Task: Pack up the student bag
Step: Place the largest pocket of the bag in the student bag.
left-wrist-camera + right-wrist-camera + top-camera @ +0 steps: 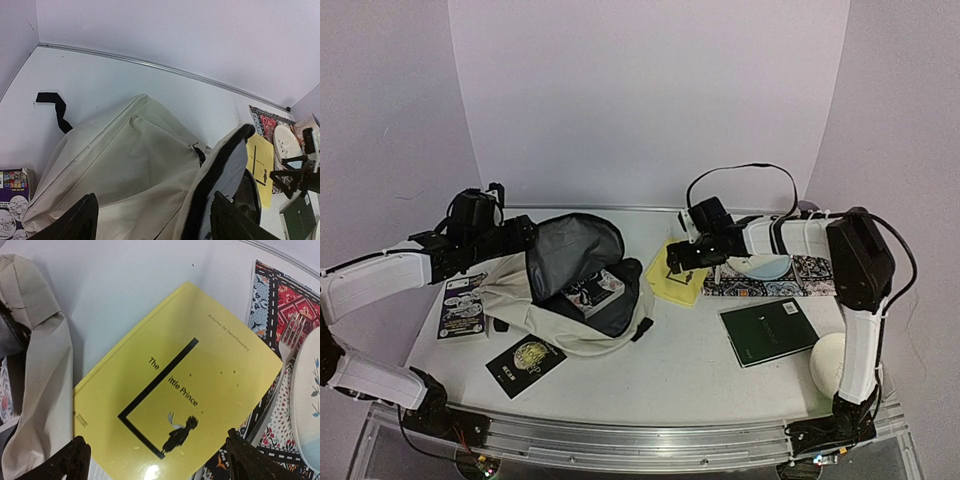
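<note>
Left gripper (154, 202), over the large cream fabric backpack (570, 335): jaws wide apart, gripping nothing. The backpack lies unzipped between the 2 grippers. Right gripper (156, 442), just right of the backpack above a yellow paperback book (200, 385): jaws wide, empty.

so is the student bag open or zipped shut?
Open. On the student bag the flap stands up, grey lining exposed, and a patterned book lies in the opening.
</note>
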Controlling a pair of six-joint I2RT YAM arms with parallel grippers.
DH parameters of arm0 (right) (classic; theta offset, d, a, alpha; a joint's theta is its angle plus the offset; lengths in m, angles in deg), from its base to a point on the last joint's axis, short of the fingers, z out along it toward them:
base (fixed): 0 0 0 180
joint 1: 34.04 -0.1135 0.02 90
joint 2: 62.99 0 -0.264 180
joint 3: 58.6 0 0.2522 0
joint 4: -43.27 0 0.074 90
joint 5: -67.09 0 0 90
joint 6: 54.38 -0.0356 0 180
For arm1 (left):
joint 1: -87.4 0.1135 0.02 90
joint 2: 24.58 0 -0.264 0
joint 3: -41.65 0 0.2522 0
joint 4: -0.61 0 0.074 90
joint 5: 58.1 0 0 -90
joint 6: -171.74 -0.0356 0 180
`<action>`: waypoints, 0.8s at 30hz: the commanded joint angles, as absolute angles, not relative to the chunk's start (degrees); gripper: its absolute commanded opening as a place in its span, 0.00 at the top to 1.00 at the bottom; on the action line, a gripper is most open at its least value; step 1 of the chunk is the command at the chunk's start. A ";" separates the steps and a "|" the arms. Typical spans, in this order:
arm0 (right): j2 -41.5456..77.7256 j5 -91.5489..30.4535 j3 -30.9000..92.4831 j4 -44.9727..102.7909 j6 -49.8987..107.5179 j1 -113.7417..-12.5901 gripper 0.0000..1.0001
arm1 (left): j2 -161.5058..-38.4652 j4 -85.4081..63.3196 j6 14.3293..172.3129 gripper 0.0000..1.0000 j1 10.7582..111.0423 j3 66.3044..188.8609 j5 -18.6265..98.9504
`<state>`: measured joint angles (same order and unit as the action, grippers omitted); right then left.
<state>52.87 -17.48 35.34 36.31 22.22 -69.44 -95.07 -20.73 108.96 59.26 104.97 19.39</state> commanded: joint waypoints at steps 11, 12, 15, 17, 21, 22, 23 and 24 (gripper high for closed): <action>64.22 -10.30 42.68 24.05 25.48 -73.45 0.07 | -87.97 -33.98 113.30 0.10 57.32 110.75 27.33; 64.00 -9.74 41.70 23.43 25.21 -73.93 0.07 | -88.17 -34.12 113.81 0.10 55.81 110.75 27.41; 63.56 -7.95 39.44 20.93 24.67 -75.51 0.07 | -89.58 -34.48 115.44 0.10 49.71 110.10 24.91; 63.28 -7.61 37.90 19.66 24.57 -76.24 0.06 | -91.59 -34.71 116.97 0.10 45.55 109.40 23.71; 61.58 -8.17 33.88 18.78 23.96 -76.30 0.06 | -96.29 -35.25 120.56 0.09 38.65 107.48 21.17; 60.97 -8.21 32.72 18.78 23.93 -76.29 0.06 | -97.27 -35.52 121.50 0.09 36.80 107.25 20.51; 60.26 -8.19 31.74 18.78 23.87 -76.29 0.06 | -98.48 -36.00 122.36 0.09 35.27 107.13 19.90; 59.63 -8.26 30.99 18.78 23.85 -76.27 0.06 | -99.50 -36.44 123.10 0.09 33.94 107.09 19.29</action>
<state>59.68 -8.32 37.08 32.30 22.81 -75.75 -96.15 -34.19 118.54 38.42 107.93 23.13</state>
